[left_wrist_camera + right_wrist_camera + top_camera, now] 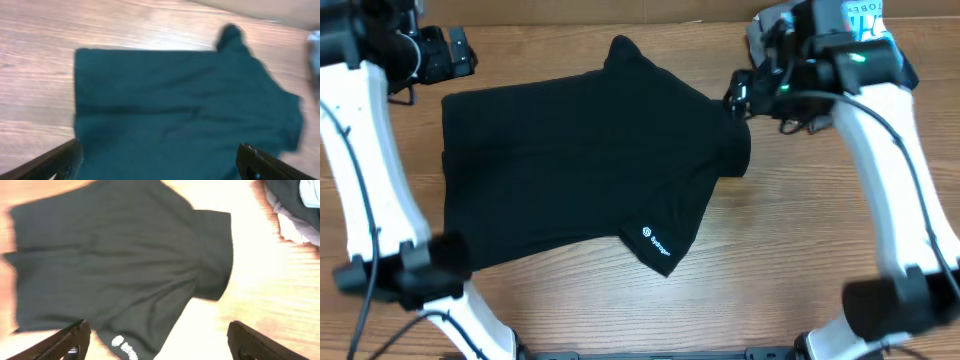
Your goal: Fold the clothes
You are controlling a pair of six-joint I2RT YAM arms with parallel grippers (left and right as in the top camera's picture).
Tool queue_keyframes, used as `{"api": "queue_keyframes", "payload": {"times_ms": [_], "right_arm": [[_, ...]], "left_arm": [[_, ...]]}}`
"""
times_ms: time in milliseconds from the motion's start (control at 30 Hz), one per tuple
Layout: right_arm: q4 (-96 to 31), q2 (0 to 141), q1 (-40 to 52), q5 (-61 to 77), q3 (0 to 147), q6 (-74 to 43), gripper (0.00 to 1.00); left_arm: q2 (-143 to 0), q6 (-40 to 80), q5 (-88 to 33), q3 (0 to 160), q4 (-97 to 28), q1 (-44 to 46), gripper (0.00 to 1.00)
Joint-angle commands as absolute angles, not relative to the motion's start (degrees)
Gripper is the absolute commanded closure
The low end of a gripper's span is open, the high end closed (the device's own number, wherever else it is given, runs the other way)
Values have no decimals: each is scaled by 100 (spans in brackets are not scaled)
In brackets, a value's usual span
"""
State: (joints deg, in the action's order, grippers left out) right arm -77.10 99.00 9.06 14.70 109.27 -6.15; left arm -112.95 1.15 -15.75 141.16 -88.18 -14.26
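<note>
Wooden table [800, 250], light brown, its grain running left to right, fills nearly the whole overhead view. Beyond its far edge lies a pale beige band [270, 10], possibly a wall or backing board. Lighting is even and diffuse. The right wrist view renders the wood overexposed.

I count one black garment [580, 170] spread out on one wooden tabletop [790, 270], bearing one small white logo [655, 240]. Two white arms, the left arm [360, 170] and the right arm [895, 170], each carry one pair of jaws. At the tabletop's far right corner lie one light-blue shirt [311, 192], one black garment and one grey garment [292, 227].
</note>
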Motion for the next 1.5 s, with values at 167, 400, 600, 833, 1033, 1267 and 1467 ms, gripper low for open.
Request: {"api": "queue_keyframes", "payload": {"times_ms": [167,400,600,833,1033,1267,1467], "right_arm": [[-8643,9179,941,2108,10991,-598,9],[-9292,8635,943,987,10984,-1774,10],[-9310,8160,1350,-54,10503,-3577,9],[-8982,7843,2412,-508,9277,-4901,0],[-8479,7843,3026,-526,8143,-5380,0],[-8095,7843,3144,-336,7461,-5406,0],[-7931,7850,3144,-338,7238,-5354,0]], "left_arm": [[-10919,456,-1887,13885,-9682,-1417,0],[-10084,854,-1295,12903,-9682,-1361,0],[-9078,1347,-613,11563,-9548,-1337,0],[-7935,2029,-596,9734,-8768,-1337,0],[-7188,2410,-598,7867,-7885,-1337,0],[-7113,2698,-593,5951,-6847,-1337,0],[-7116,3411,-473,4821,-6101,-1337,0]]}}
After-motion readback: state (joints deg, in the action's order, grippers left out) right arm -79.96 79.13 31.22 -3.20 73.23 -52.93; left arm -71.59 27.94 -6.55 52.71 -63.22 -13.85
